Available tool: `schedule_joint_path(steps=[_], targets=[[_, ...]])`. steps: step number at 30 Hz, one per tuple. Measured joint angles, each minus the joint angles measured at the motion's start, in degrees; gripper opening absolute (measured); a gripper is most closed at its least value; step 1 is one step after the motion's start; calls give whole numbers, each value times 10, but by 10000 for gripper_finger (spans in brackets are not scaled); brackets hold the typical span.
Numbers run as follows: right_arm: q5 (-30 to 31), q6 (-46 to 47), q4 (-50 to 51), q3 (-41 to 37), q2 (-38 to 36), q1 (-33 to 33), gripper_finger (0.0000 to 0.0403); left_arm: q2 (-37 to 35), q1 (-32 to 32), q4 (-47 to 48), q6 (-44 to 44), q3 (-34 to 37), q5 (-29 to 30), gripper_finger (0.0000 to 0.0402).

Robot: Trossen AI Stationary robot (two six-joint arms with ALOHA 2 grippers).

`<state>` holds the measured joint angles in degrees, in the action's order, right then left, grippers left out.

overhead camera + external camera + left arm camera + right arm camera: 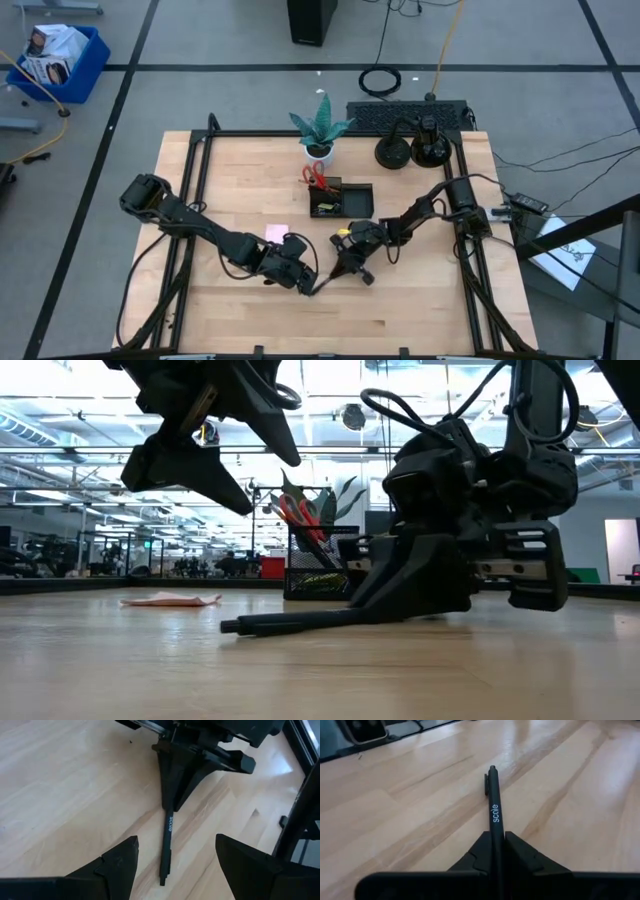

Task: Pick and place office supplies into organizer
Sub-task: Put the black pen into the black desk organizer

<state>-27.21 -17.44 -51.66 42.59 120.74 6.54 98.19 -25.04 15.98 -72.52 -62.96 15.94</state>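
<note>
So the right pincer is down on the worktop, clamped tight on one end of a black pen, and most of the pen sticks out past the fingertips, lying flat on the wood. That's my worry: gripped that close to the end, the pen could swing or droop when it's lifted, and then the free end may catch the organizer wall instead of dropping into a compartment. It might also slip out altogether if the hold is only on the tip. The left pincer hangs right over the pen's free end with its fingers spread fairly wide and nothing between them, so a lift could bump into it too. The organizer sits a little further back on the worktop, near the potted plant, with red scissors already standing at its edge. A pink sticky pad is lying on the wood beside the left arm, not picked up yet.
</note>
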Motion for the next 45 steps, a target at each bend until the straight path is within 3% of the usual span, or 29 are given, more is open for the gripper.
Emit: schedule_joint_path(steps=[9,17,24,29,34,39,45], targets=[[45,110,-59,-2,-11,-2,24,-11,2,-6,-26,0,9,266],[67,170,-85,-2,-71,-9,25,-99,18,-33,-38,0,137,266],[66,236,-68,-6,-173,-32,25,-210,37,-55,-8,0,238,266],[99,269,-59,-6,-260,-53,25,-293,37,-95,102,0,325,266],[142,318,-49,-5,-336,-66,26,-345,23,-165,238,0,368,266],[190,359,-51,-5,-386,-71,26,-352,20,-215,318,0,368,266],[226,375,-54,-5,-406,-71,28,-318,22,-241,332,0,365,266]])
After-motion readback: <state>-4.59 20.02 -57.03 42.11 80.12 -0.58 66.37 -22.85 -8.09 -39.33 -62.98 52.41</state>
